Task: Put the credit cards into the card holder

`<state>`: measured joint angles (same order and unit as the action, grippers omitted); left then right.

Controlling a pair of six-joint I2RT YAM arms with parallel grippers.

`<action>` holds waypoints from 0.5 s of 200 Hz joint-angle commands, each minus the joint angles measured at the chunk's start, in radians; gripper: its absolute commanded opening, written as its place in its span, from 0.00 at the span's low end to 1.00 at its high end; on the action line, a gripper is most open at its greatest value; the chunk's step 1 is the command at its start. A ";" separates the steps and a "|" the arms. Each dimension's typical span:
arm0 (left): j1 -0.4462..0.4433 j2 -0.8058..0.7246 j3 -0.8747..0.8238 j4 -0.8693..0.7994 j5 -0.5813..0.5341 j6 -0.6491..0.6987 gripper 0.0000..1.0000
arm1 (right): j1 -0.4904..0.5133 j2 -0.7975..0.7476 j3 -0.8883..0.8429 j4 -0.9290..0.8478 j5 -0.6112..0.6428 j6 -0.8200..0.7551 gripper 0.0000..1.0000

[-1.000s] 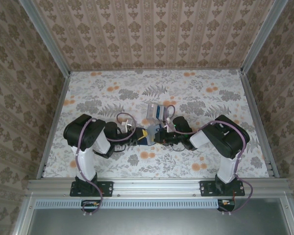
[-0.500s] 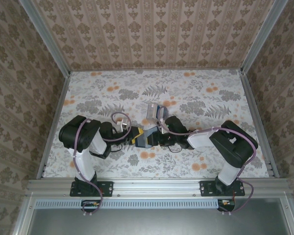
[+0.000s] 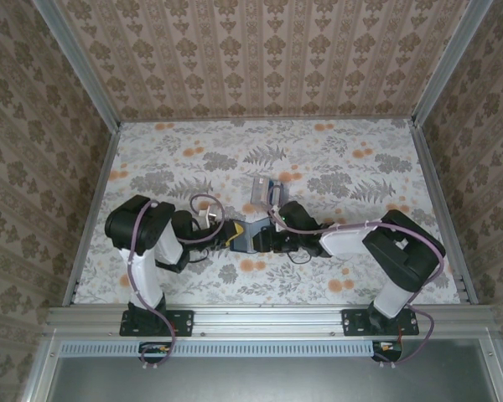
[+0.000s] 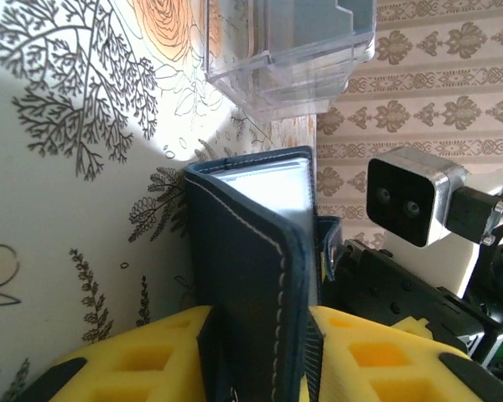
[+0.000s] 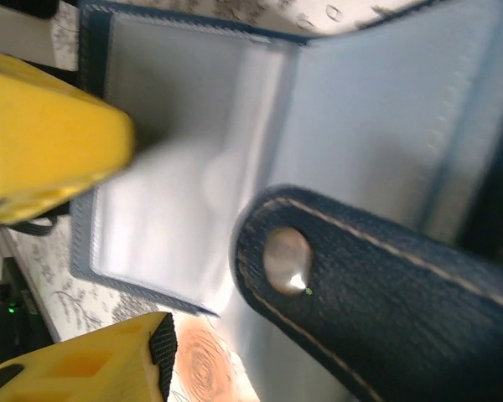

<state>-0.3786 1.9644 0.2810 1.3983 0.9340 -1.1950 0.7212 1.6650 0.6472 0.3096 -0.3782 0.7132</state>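
No credit cards (image 3: 268, 190) seemed inserted yet: left fingers (image 4: 134, 360) clenched the opened card holder (image 3: 250, 236), and the right fingers' (image 3: 270, 239) grip was unclear.

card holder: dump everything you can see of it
The card holder is a dark navy folding wallet, leather-like, with pale stitching along its edges. It is held partly open over the table, close to a clear plastic box. Inside are pale, glossy sleeves, blurred in the right wrist view. A rounded strap carries a metal snap. The left gripper clamps one cover between its yellow pads. Whether it rests on the table is unclear.
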 commanded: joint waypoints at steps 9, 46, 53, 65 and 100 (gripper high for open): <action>0.005 0.041 -0.040 -0.125 -0.045 0.057 0.41 | 0.003 -0.037 -0.094 -0.121 0.090 0.045 0.54; 0.016 0.020 -0.040 -0.147 -0.044 0.072 0.52 | 0.003 -0.083 -0.145 -0.144 0.161 0.100 0.42; 0.017 0.014 -0.040 -0.149 -0.046 0.072 0.54 | 0.003 -0.100 -0.153 -0.157 0.179 0.109 0.40; 0.019 0.000 -0.039 -0.165 -0.053 0.078 0.56 | 0.002 -0.129 -0.170 -0.169 0.209 0.120 0.37; 0.033 -0.071 -0.037 -0.230 -0.090 0.084 0.60 | -0.002 -0.208 -0.193 -0.232 0.319 0.143 0.45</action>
<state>-0.3740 1.9095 0.2741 1.3796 0.9512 -1.1736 0.7212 1.4921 0.4961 0.2462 -0.1993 0.8207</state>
